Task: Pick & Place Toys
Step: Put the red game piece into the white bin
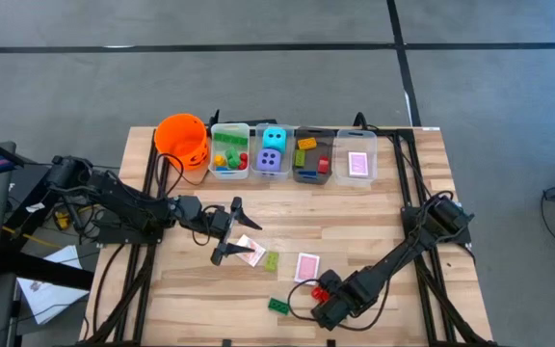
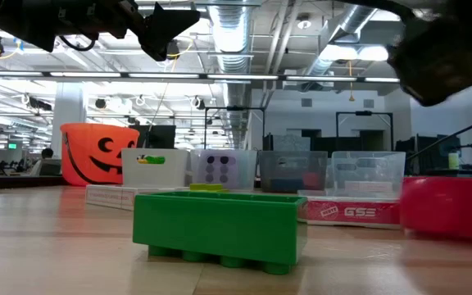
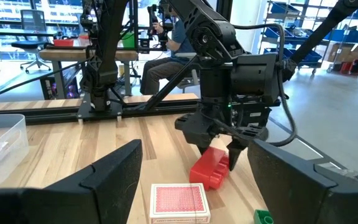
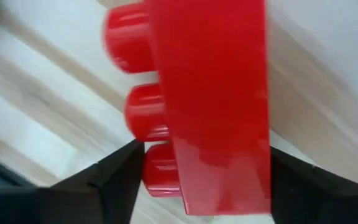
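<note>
A red brick (image 1: 328, 282) lies on its side on the wood near the table's front edge. My right gripper (image 1: 333, 292) stands over it, pointing steeply down and shut on it. A dark green brick (image 1: 278, 306) rests on its studs a little to the left. A light green brick (image 1: 272, 260) and two card packs, one pink-backed and one white with a red picture, lie flat near the table's middle. My left gripper (image 1: 231, 231) hovers level above the table left of centre, open, nothing between its fingers (image 3: 110, 180). My right gripper pinches the red brick between its two fingers. One finger (image 4: 114, 177) meets the studded face (image 4: 157, 165), the other the opposite flat face (image 4: 257, 155). The fingers come from above, pointing down. The brick still lies on the table, studs sideways (image 3: 219, 177).
Along the far edge stand an orange pumpkin-face bucket (image 1: 181, 140) and a row of clear bins (image 1: 359, 178) holding bricks, two dice and cards. Bare wood lies between the bins and the loose toys. A person sits beyond the table in the left wrist view (image 3: 173, 37).
</note>
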`<state>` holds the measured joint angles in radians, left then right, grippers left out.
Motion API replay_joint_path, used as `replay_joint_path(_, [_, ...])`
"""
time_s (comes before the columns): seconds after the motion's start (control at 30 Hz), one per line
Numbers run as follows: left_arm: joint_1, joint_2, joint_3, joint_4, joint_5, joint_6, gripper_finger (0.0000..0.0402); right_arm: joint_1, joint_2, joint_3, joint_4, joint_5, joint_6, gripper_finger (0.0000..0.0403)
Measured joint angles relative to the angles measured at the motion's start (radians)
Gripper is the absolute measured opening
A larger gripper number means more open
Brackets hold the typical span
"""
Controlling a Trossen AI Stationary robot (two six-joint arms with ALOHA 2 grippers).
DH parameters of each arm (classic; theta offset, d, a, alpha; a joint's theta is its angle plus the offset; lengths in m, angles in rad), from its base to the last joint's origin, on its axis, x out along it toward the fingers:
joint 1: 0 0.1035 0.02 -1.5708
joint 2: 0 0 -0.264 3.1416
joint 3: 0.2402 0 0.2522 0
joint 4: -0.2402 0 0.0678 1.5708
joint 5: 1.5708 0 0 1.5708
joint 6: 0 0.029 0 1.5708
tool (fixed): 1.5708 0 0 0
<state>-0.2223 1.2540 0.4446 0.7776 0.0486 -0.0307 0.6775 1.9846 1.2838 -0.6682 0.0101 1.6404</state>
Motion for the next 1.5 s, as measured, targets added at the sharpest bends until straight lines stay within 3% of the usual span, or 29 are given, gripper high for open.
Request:
replay_joint_path(0.17, [0.0, 0.0, 0.0, 0.01, 0.0, 0.0, 0.0285, -0.004, -0.004, 0.002, 0.013, 0.017, -0.065, 0.0235])
replay_joint_path(0.33, [0.0, 0.0, 0.0, 0.053, -0.043, -0.038, 0.0285, -0.018, -0.037, 0.0, -0.05, 0.098, -0.142, 0.0225])
replay_joint_path(0.5, [0.0, 0.0, 0.0, 0.094, -0.164, -0.127, 0.0285, -0.044, -0.078, 0.053, -0.247, 0.185, -0.225, 0.0193])
replay_joint_path(0.67, [0.021, 0.0, 0.0, 0.095, -0.332, -0.315, 0.0285, -0.066, -0.104, 0.119, -0.411, 0.28, -0.309, 0.0136])
replay_joint_path(0.8, [0.063, 0.0, 0.0, 0.038, -0.313, -0.409, 0.0285, -0.083, -0.114, 0.161, -0.45, 0.353, -0.391, 0.0094])
replay_joint_path(0.97, [0.08, 0.0, 0.0, -0.028, -0.274, -0.428, 0.0285, -0.085, -0.114, 0.164, -0.427, 0.358, -0.393, 0.0072])
replay_joint_path(1.17, [0.08, 0.0, 0.0, -0.057, -0.27, -0.418, 0.0285, -0.085, -0.114, 0.164, -0.426, 0.299, -0.294, 0.0108])
replay_joint_path(1.5, [0.08, 0.0, 0.0, -0.082, -0.225, -0.388, 0.0285, -0.043, -0.114, 0.165, -0.393, 0.237, -0.139, 0.0267])
